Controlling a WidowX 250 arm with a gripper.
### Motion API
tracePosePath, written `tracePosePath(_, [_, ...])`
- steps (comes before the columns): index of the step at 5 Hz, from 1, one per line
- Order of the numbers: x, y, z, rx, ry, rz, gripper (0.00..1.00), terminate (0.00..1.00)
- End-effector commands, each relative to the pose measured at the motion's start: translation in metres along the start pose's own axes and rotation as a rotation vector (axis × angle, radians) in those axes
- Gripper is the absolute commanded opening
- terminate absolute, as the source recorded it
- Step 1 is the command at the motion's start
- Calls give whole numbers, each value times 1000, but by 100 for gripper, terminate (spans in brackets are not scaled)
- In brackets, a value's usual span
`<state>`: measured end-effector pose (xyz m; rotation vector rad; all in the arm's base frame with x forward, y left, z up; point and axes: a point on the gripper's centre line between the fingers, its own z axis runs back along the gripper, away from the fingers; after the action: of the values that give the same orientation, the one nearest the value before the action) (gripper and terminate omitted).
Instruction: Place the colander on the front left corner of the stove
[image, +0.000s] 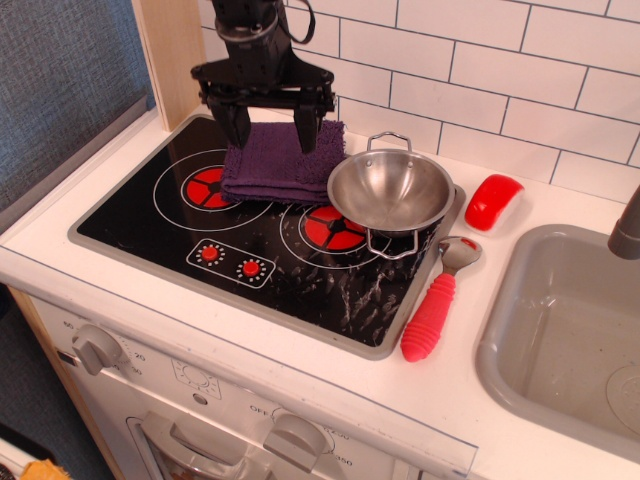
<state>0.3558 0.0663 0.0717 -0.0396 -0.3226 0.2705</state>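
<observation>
One colander is sitting upright on the stove, over the right burner ring near the cooktop's right edge, its two wire handles pointing front and back. A folded purple cloth is lying just left of it, touching its rim. The black claw is hanging above that cloth, fingers spread wide, gripping nothing. A red-handled spoon is resting on the white desk beside the stove.
</observation>
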Motion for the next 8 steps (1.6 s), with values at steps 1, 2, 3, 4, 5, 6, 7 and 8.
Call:
tracePosePath(1, [0,-21,13,-138,-96,143,100,0])
tracePosePath(2, [-11,-31,2,-158,-103,204,100,0])
tracePosePath(3, [-15,-38,-7,-185,-95,219,100,0])
tracePosePath(4, [-15,-47,-21,-194,-90,238,100,0])
tracePosePath(5, [-14,-52,-32,-171,-65,227,100,0])
tracePosePath(6, [-13,-56,-40,-149,-61,212,0,0])
tracePosePath(7, [-12,-59,-41,-138,-53,189,0,0])
tracePosePath(8, [-13,-57,-39,-119,-55,182,0,0])
